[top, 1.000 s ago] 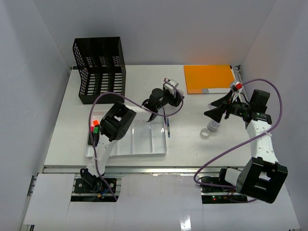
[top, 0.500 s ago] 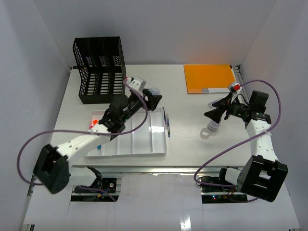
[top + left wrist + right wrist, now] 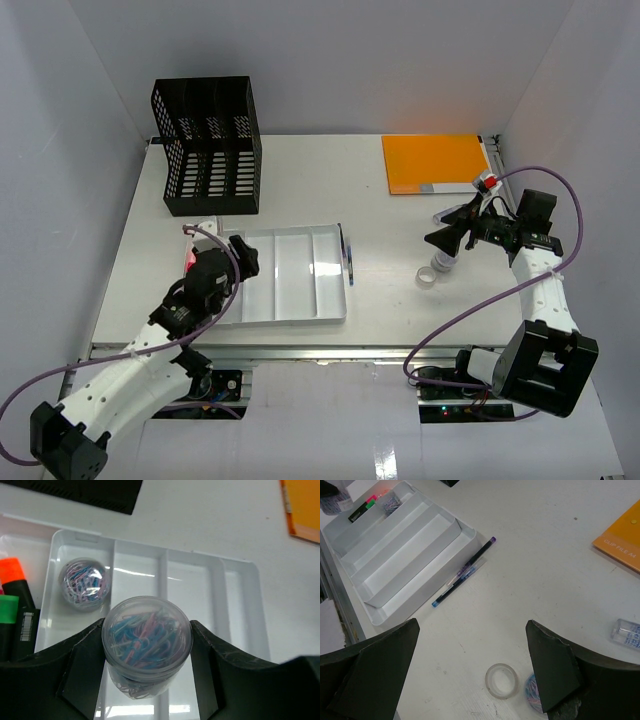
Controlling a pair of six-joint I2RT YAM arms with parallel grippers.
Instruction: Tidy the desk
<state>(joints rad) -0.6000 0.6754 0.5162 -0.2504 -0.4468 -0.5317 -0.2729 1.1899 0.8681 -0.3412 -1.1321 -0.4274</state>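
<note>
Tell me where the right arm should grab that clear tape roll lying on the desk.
The tape roll lies flat, hole up, so bring the right pincer straight down and pinch its wall, one finger inside the hole. Probably take the side away from the clip jar, which sits close beside it.

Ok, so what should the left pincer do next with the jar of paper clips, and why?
Probably lower it a little and let go. The left pincer grips a paper-clip jar over the white tray, near the section where a matching jar sits, and there looks to be bare floor in front of that jar.
</note>
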